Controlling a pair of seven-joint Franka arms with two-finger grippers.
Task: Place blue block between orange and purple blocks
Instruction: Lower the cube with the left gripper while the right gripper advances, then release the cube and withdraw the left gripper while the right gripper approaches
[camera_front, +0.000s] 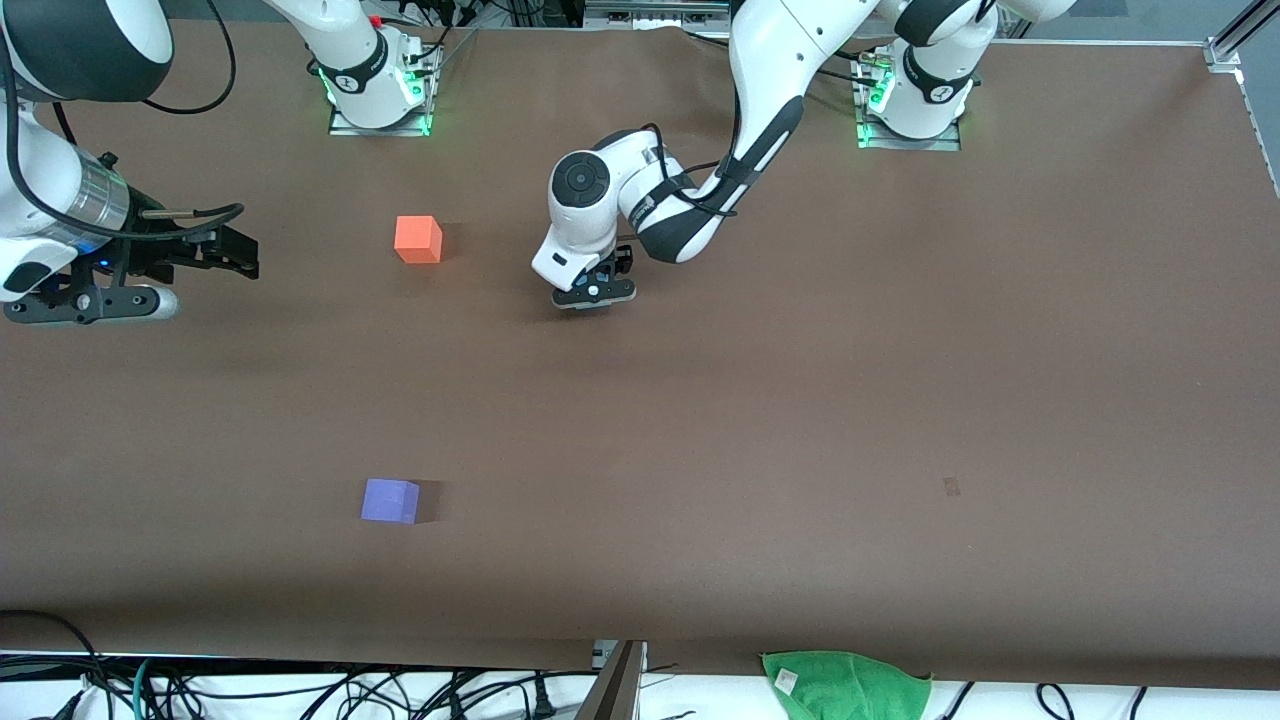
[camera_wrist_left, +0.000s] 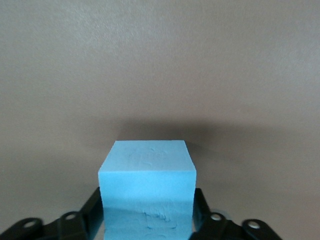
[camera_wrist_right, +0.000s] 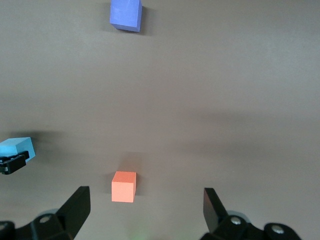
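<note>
The blue block (camera_wrist_left: 146, 190) sits between the fingers of my left gripper (camera_wrist_left: 147, 202), which press on two of its sides, low over the brown table. From the front, the left gripper (camera_front: 593, 294) hides the block. It is beside the orange block (camera_front: 418, 239), toward the left arm's end of the table. The purple block (camera_front: 390, 500) lies much nearer the front camera. My right gripper (camera_front: 236, 252) hangs open over the table's right-arm end. Its wrist view shows the orange block (camera_wrist_right: 123, 186), the purple block (camera_wrist_right: 125, 14) and the blue block (camera_wrist_right: 17, 148).
A green cloth (camera_front: 846, 684) and cables lie along the table's front edge. The arms' bases (camera_front: 378, 92) stand at the edge farthest from the front camera. A small dark mark (camera_front: 951, 486) is on the tabletop (camera_front: 800, 420) toward the left arm's end.
</note>
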